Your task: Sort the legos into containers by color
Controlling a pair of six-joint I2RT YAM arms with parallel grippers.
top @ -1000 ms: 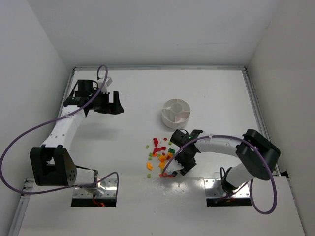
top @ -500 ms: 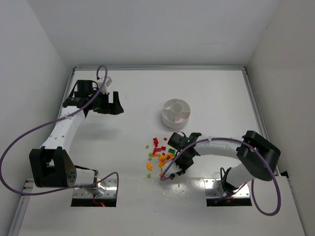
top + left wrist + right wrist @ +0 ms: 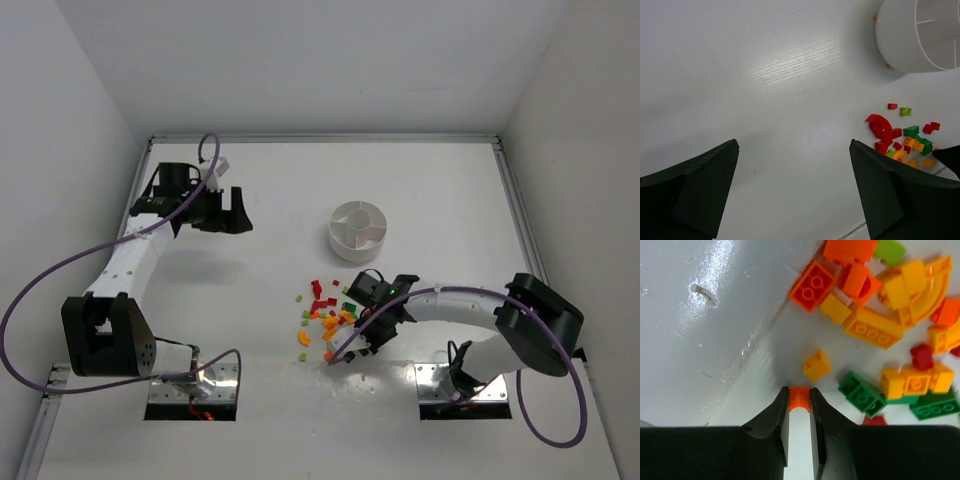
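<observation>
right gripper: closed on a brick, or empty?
Shut on a small orange brick: the right wrist view shows the right gripper pinching it between its fingertips.

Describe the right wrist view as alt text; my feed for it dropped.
The right arm's jaws are closed on a small orange brick. A loose yellow brick lies just beyond it on the white table, and a heap of orange, yellow, green and red bricks fills the upper right.
</observation>
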